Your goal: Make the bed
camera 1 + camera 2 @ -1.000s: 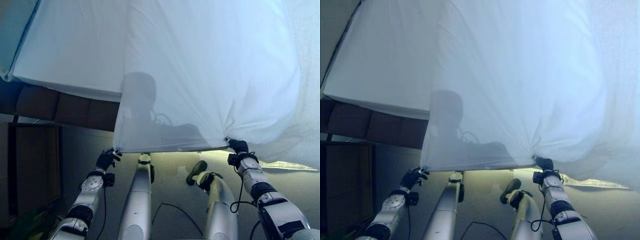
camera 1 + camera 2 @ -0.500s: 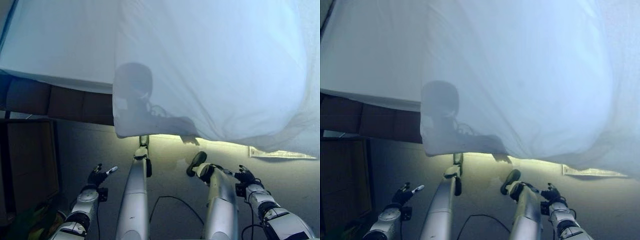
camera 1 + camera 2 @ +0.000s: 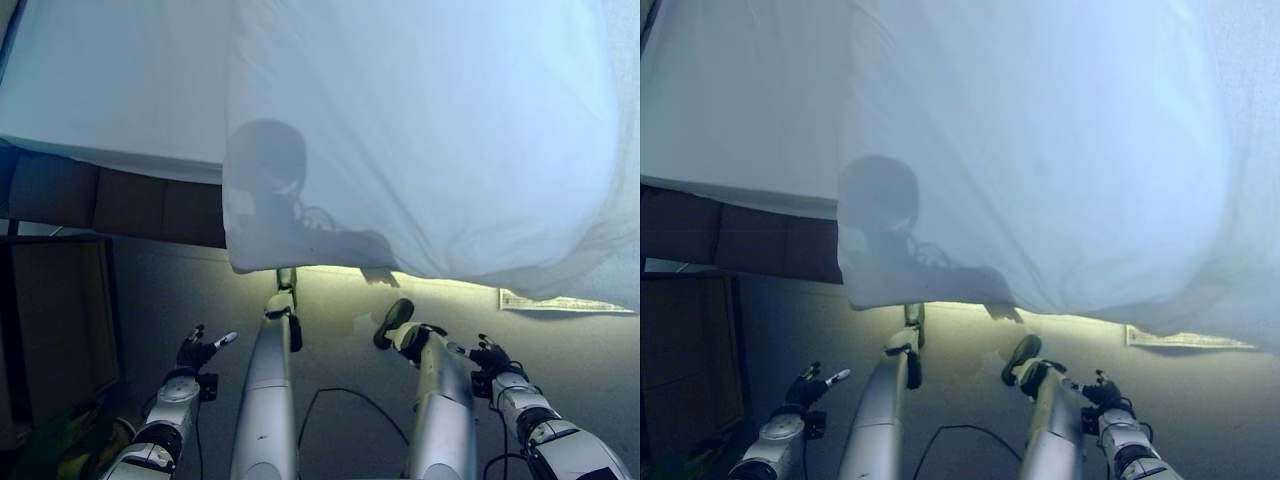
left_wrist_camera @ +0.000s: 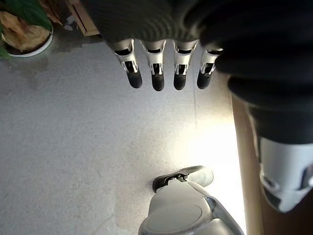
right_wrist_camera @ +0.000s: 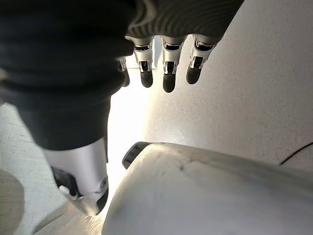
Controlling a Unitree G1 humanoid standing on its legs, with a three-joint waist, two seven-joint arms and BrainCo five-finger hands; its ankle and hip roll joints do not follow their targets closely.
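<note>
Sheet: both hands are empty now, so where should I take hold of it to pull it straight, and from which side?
Grip the sheet along its hanging lower edge, at the loose corner over the bed's side, coming up from below. That edge hangs free over the floor. The left hand and right hand are open beneath it.

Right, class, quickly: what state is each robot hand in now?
Left hand: open, holding nothing.
Right hand: open, holding nothing, below the sheet.
</note>
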